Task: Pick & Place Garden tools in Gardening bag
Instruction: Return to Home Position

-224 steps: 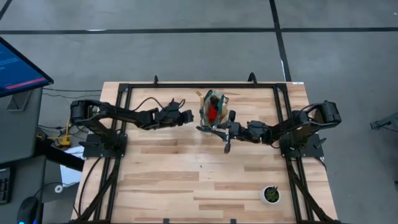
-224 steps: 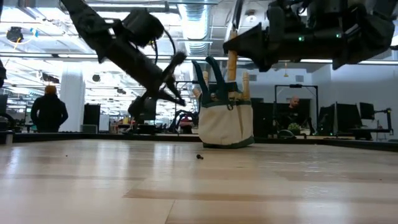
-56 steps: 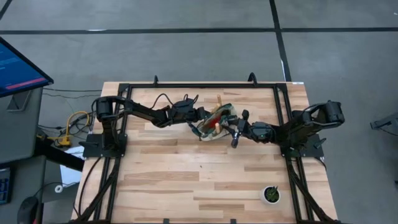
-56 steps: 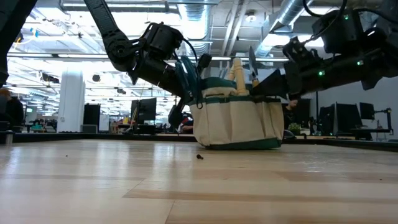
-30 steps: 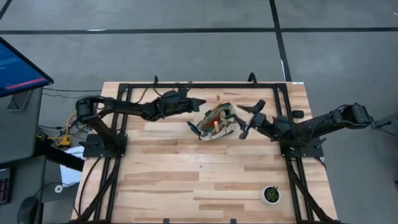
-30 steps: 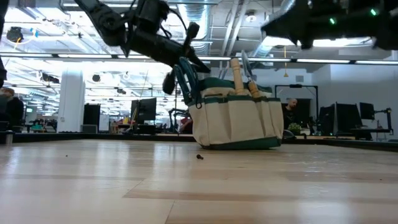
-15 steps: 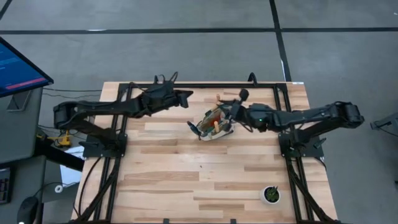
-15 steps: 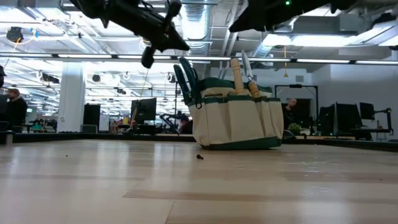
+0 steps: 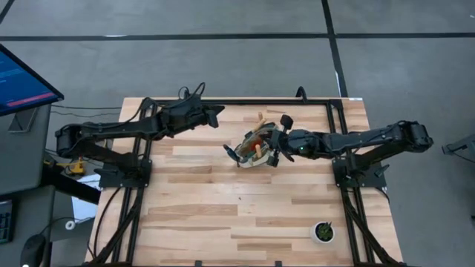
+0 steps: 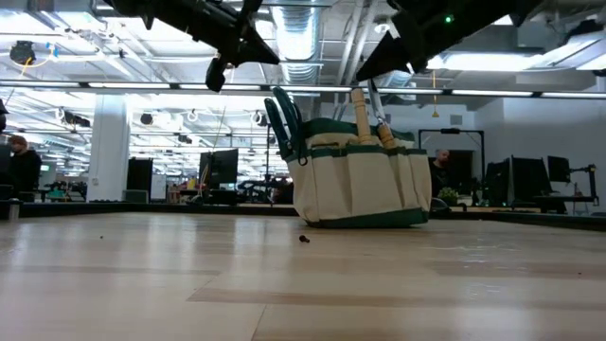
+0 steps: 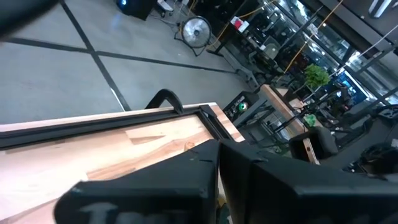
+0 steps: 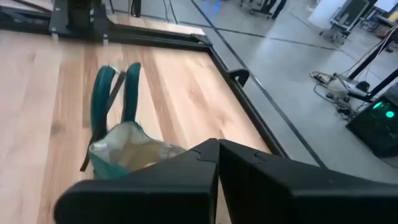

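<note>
The beige gardening bag with green trim stands upright on its base at the middle of the table's far half. Light wooden tool handles stick up out of its top, and its green handles rise at its left end. My right gripper hovers shut just above the bag's right end, with nothing between its fingers. Whether it touches the bag, I cannot tell. My left gripper is shut and empty, raised near the far edge to the left of the bag.
A small white pot with a green plant stands near the front right corner. A black frame rail runs along the table's far edge and sides. The near half of the wooden tabletop is bare.
My right gripper has gone a little toward the table's far edge, over the bag's right end, and has shut with nothing in it. My left gripper has risen and drawn back from the bag toward the far left. The bag has turned and shifted a little toward the near side.
</note>
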Robot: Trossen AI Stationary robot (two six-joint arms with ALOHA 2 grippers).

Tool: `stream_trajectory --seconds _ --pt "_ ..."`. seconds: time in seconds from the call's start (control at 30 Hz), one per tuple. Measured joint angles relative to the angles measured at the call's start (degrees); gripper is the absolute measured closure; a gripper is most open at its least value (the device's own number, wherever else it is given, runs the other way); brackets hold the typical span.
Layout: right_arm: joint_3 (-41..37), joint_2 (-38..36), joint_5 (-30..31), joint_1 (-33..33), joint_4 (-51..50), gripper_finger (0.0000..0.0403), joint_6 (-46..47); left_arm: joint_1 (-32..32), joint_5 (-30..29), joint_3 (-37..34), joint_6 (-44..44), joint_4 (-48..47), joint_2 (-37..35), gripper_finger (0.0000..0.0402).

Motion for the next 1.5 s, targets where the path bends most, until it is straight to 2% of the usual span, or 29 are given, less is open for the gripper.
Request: stream_trajectory --seconds 0.3,0.43,0.57,0.7,0.8,0.87,0.93,1.07,1.2,1.33,1.4,1.5 --pt "-0.02 -4.57 0.97 1.31 0.39 0.04 -0.82 -1.3 1.78 -0.02 0.01 -0.26 -0.61 0.04" --pt "0.88 -12.44 0.44 3.06 6.57 0.0402 -5.69 -1.32 6.64 -0.04 3.94 0.17 -5.39 0.04" --pt "0.44 -22.23 0.34 3.13 3.72 0.0402 -6.33 -2.8 6.73 -0.02 13.09 -0.34 -13.51 0.04" --pt "-1.78 -33.14 0.23 2.68 -1.8 0.0402 -3.99 -5.22 -0.59 0.09 19.48 -4.88 -21.61 0.04" --pt "-3.93 -40.56 0.03 2.58 -7.39 0.0402 -0.51 -8.51 -9.28 0.09 20.55 -12.59 -25.8 0.04" --pt "-6.21 -46.06 0.19 2.66 -10.4 0.0402 1.97 -11.73 -15.82 0.04 20.5 -18.42 -27.29 0.04" --pt "-8.75 -51.4 0.76 2.63 -11.98 0.0402 3.54 -15.26 -21.63 -1.15 20.56 -20.2 -27.87 0.04" --pt "-14.38 -61.19 1.61 2.62 -13.0 0.0402 5.0 -21.08 -26.81 -6.75 20.06 -20.55 -29.34 0.04" --pt "-18.86 -70.99 3.04 2.62 -13.88 0.0402 6.59 -24.41 -23.71 -13.16 15.79 -18.95 -34.84 0.04" --pt "-20.5 -71.42 3.19 2.64 -17.68 0.0402 7.21 -26.17 -14.82 -19.69 14.91 -13.61 -42.23 0.04" --pt "-21.07 -70.57 2.83 2.61 -16.45 0.0402 8.06 -26.53 -10.43 -22.84 14.87 -9.5 -45.91 0.04" --pt "-24.7 -71.29 1.29 2.67 -18.95 0.0402 11.57 -26.63 -5.87 -27.47 14.84 -6.33 -51.02 0.04"
